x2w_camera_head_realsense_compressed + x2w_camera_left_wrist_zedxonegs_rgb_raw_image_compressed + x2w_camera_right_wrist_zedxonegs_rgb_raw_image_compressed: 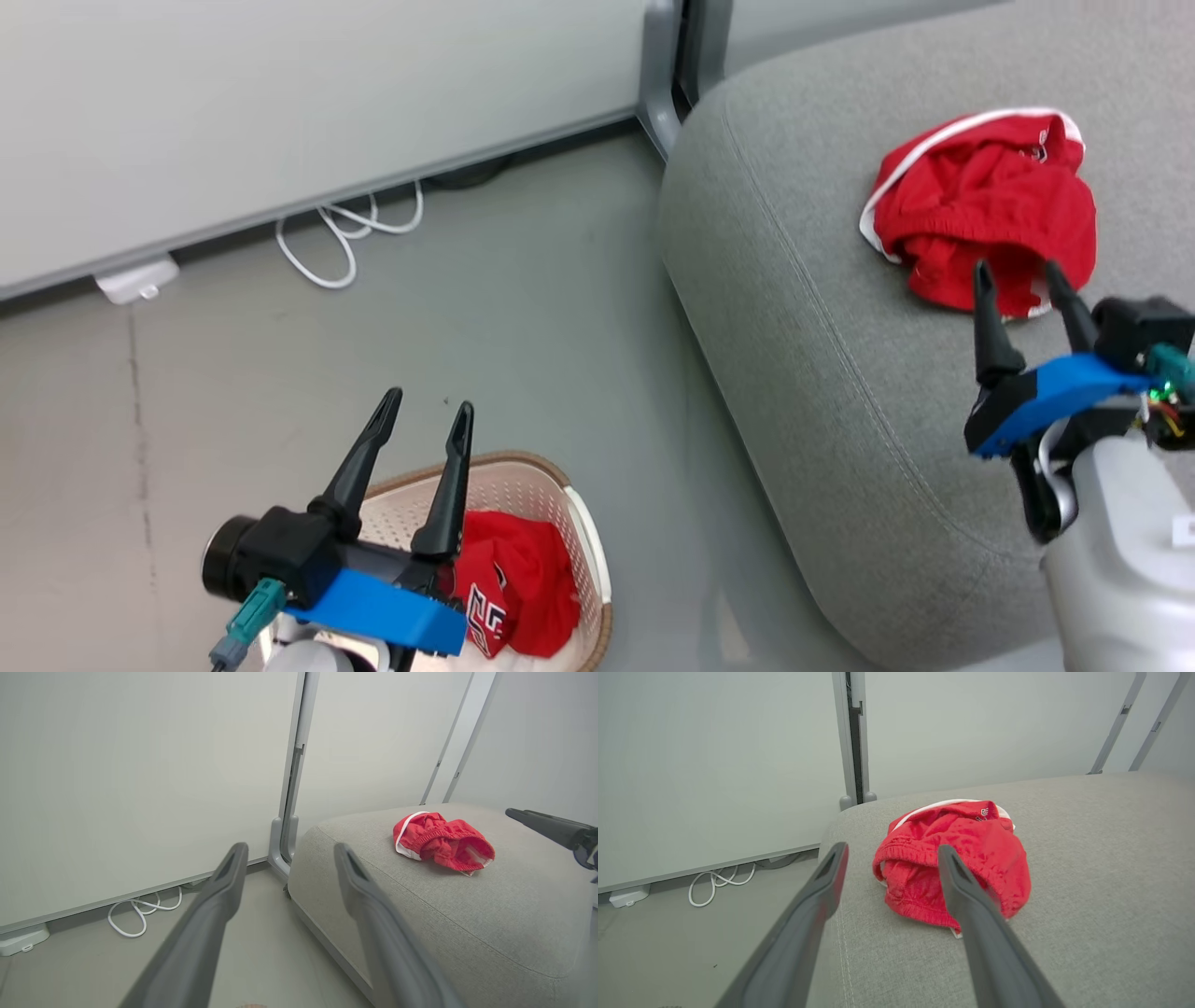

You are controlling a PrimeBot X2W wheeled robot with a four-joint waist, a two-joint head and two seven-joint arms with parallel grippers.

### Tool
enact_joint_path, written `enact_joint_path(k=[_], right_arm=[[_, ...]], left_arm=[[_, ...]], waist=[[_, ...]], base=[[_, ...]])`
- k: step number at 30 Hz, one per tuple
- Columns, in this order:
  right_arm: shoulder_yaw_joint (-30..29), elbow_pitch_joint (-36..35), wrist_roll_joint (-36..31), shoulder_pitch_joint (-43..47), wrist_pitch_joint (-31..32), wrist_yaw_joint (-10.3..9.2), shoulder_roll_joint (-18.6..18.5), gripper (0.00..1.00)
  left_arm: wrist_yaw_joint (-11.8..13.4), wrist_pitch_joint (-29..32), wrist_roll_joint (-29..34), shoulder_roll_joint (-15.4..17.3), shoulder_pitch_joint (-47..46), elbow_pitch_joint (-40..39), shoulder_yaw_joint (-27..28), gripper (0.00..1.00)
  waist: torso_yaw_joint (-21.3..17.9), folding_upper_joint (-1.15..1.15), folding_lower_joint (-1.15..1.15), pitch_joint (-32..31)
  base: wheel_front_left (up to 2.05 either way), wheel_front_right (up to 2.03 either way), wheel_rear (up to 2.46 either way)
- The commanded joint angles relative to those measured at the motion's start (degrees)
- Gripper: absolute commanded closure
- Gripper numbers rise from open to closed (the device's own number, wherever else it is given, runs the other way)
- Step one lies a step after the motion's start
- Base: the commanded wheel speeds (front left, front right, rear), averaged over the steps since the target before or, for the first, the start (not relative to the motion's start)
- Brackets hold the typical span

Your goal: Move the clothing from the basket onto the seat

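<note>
The red shorts (985, 219) with white piping lie crumpled on the grey couch seat (822, 373), also seen as red shorts (957, 872) and red shorts (441, 841). The red jersey (513, 583) with a black-and-white number lies in the cream basket (579, 523) on the floor at bottom left. My right gripper (1019, 273) hovers open just in front of the shorts, nothing between its fingers (966, 896). My left gripper (428, 403) is open above the basket's far rim, empty, its fingers (224, 891) pointing toward the wall.
A white cable (350, 233) coils on the grey floor by the wall, beside a white box (135, 280). A grey panel post (663, 75) stands at the couch's far corner. Bare floor separates basket and couch.
</note>
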Motion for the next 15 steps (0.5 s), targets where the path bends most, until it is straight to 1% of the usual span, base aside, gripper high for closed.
enact_joint_path(k=[1,5,10,11,15], right_arm=[[0.48,-2.77,0.36,3.27,-0.19,0.03,0.53,0.00],[1.20,-10.44,-0.30,9.61,-0.20,0.03,1.63,0.00],[0.49,-20.15,-1.49,17.99,0.52,0.02,3.63,0.00],[0.49,-20.15,-1.49,17.99,0.52,0.02,3.63,0.00],[0.37,-27.05,-2.48,24.22,1.83,0.02,5.14,0.00]], left_arm=[[-0.46,-0.26,0.02,-0.37,0.96,0.54,0.74,0.00],[-0.47,-0.26,0.03,-1.12,2.58,1.41,2.19,0.00],[-0.48,-0.26,0.32,-2.09,3.82,2.81,3.60,0.00],[-0.48,-0.26,0.32,-2.09,3.82,2.81,3.60,0.00],[-0.49,-0.26,0.55,-2.60,4.54,3.89,4.60,0.00]], waist=[[1.74,0.00,0.02,-2.70],[3.39,0.00,0.02,-4.60],[6.39,0.00,0.02,-6.59],[6.39,0.00,0.02,-6.59],[9.11,0.00,0.02,-7.98]], base=[[0.00,0.00,0.00],[0.00,0.00,0.00],[0.00,0.00,0.00],[0.00,0.00,0.00],[0.00,0.00,0.00]])
